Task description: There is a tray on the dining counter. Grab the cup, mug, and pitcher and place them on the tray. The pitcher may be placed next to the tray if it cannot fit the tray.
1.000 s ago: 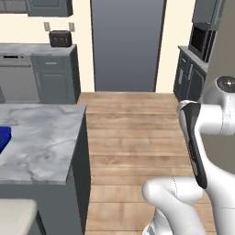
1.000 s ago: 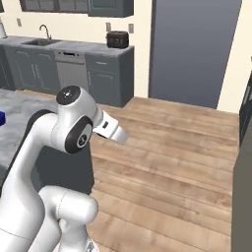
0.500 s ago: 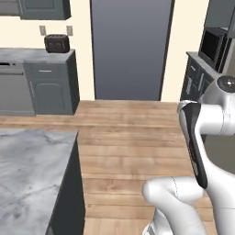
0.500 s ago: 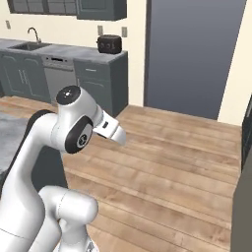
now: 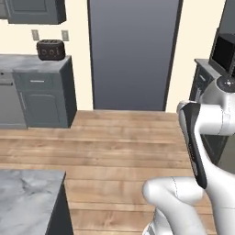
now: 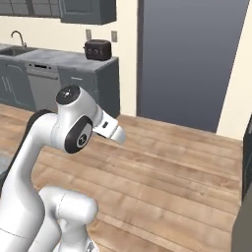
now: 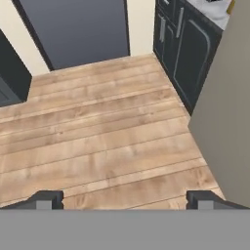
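Oddly, dining counter (image 5: 27, 193) corner shows leftward — gripper (image 7: 124, 197) spread, empty, over floor (image 7: 107, 141).

A home kitchen: grey cabinets (image 5: 43, 98), a toaster (image 5: 51, 49), sink faucet (image 6: 18, 38), microwave (image 5: 225, 53), plank floor (image 7: 107, 141).

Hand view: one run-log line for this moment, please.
tool: open, empty | below: bare wooden plank floor | marble-topped dining counter: not in view
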Robot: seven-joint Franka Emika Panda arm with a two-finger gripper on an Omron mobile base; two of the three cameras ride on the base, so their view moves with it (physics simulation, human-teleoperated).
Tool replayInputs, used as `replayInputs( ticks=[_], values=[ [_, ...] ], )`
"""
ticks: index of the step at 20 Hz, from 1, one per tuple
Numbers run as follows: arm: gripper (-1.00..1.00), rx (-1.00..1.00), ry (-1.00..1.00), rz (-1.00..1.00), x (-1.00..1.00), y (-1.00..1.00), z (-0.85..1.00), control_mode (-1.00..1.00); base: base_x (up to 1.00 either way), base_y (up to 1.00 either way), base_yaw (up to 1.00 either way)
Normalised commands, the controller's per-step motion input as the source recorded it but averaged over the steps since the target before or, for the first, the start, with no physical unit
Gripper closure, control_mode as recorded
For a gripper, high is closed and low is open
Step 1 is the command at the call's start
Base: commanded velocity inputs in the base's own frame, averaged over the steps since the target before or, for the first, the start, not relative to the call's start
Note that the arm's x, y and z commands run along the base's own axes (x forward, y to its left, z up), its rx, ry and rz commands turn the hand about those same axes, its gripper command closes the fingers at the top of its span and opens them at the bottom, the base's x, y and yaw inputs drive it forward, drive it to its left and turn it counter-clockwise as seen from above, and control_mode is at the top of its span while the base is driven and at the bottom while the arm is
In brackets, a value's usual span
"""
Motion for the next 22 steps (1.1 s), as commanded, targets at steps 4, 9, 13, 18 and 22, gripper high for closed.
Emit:
replayInputs(
  ticks=[4, 9, 13, 18, 22],
  values=[
    [-1.0, 0.0, 0.0, 0.0, 0.0, 0.0, 0.0, 1.0, 1.0, -0.35, -0.02],
    [-1.0, 0.0, 0.0, 0.0, 0.0, 0.0, 0.0, 1.0, 1.0, -0.25, -0.15],
    [-1.0, 0.0, 0.0, 0.0, 0.0, 0.0, 0.0, 1.0, 1.0, -0.11, -0.26],
    [-1.0, 0.0, 0.0, 0.0, 0.0, 0.0, 0.0, 1.0, 1.0, -0.04, -0.33],
    [-1.0, 0.0, 0.0, 0.0, 0.0, 0.0, 0.0, 1.0, 1.0, 0.0, -0.41]
  ],
)
